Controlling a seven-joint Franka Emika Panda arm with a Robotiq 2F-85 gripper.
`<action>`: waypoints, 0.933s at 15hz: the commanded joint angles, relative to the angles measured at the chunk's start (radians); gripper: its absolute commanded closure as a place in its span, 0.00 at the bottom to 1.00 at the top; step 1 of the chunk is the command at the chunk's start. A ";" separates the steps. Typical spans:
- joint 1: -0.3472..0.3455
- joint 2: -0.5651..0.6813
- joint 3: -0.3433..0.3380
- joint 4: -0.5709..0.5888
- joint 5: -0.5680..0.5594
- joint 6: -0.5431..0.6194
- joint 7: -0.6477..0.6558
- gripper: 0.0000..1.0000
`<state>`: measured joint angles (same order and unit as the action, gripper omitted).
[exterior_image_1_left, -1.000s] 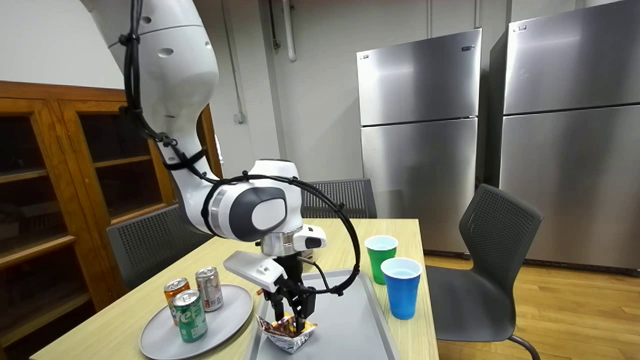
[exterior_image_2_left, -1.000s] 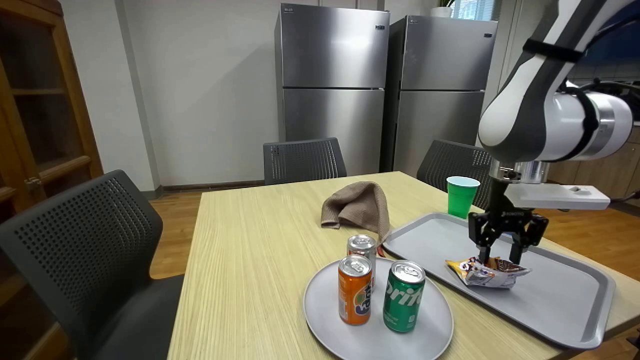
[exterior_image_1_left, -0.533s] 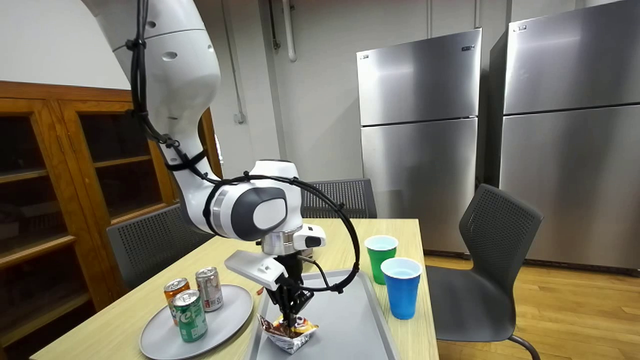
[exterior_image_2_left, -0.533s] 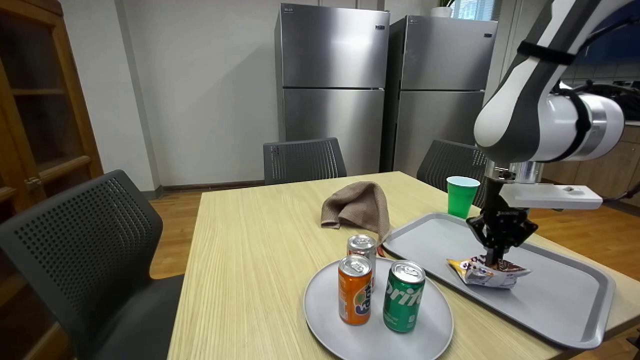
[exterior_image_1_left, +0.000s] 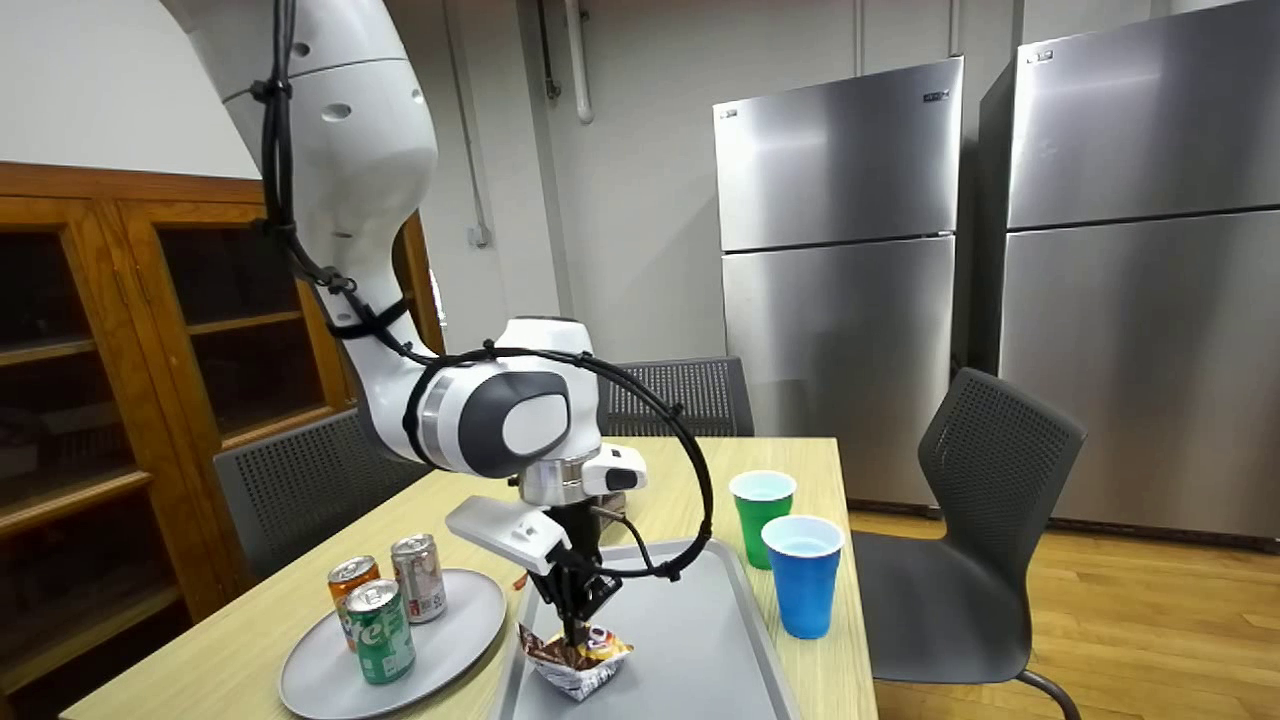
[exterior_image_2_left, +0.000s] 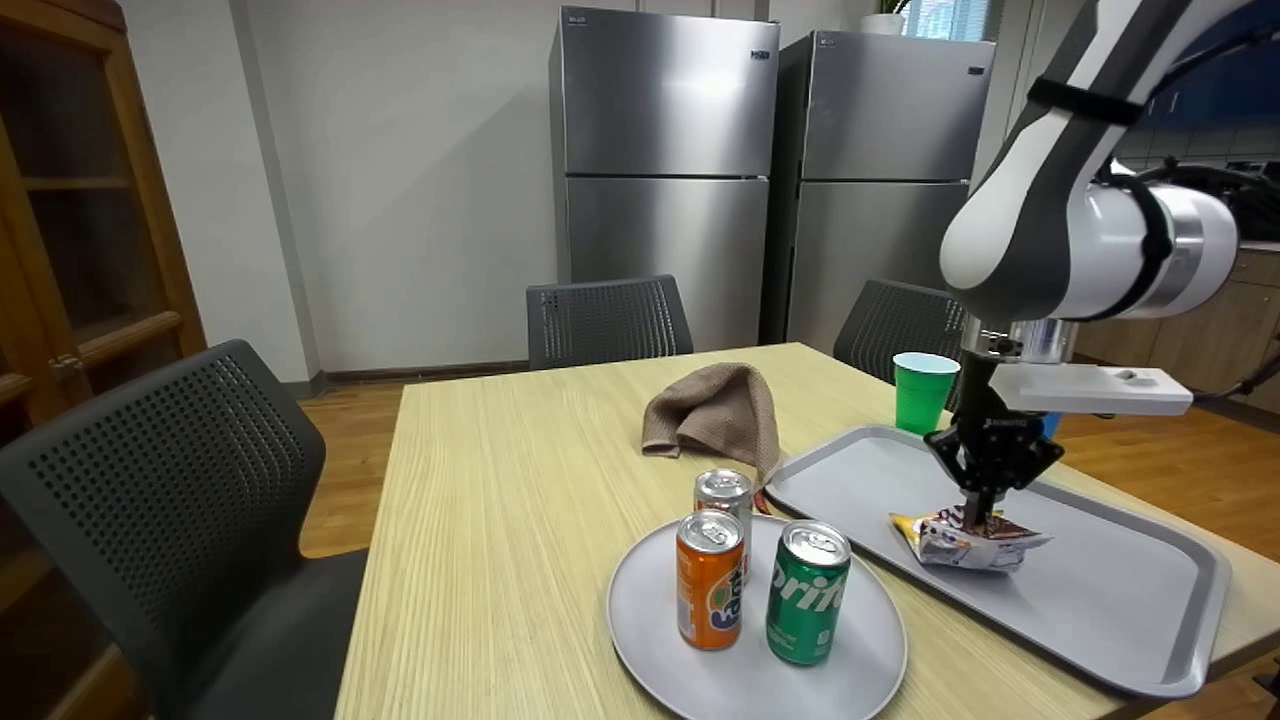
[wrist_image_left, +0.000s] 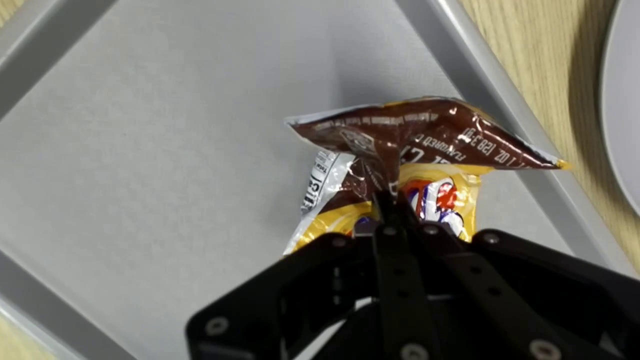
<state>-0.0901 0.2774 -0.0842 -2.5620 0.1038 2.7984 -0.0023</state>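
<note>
A small snack bag (wrist_image_left: 450, 135), brown, yellow and silver, lies on the grey tray (wrist_image_left: 200, 125). My gripper (wrist_image_left: 392, 197) points down at the middle of the bag, its fingertips together on a pinched fold of the wrapper. Both ends of the bag stick up around that fold. In both exterior views the black gripper (exterior_image_2_left: 978, 522) comes down onto the bag (exterior_image_2_left: 965, 552), close to the tray's long edge by the round plate. Whether the bag's underside still touches the tray is hard to tell. The fingers cover part of the printed yellow side.
A round grey plate (exterior_image_2_left: 645, 610) beside the tray carries an orange can (exterior_image_2_left: 710, 590), a green can (exterior_image_2_left: 810, 600) and a silver can (exterior_image_1_left: 418, 580). Along the tray's far side stand a green cup (exterior_image_1_left: 762, 520) and a blue cup (exterior_image_1_left: 805, 580). A brown cloth (exterior_image_2_left: 715, 410) lies crumpled near the tray's corner.
The jaws have gone from open, astride the bag, to shut with its wrapper pinched between them. Since then gripper and bag have shifted very slightly together, a little sideways in the exterior views.
</note>
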 joint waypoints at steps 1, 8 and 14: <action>-0.026 -0.065 0.056 0.005 0.067 -0.019 -0.028 1.00; -0.010 -0.113 0.090 0.046 0.136 -0.011 -0.043 1.00; -0.001 -0.086 0.103 0.128 0.140 -0.020 -0.035 1.00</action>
<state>-0.0902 0.1845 -0.0006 -2.4813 0.2109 2.7983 -0.0136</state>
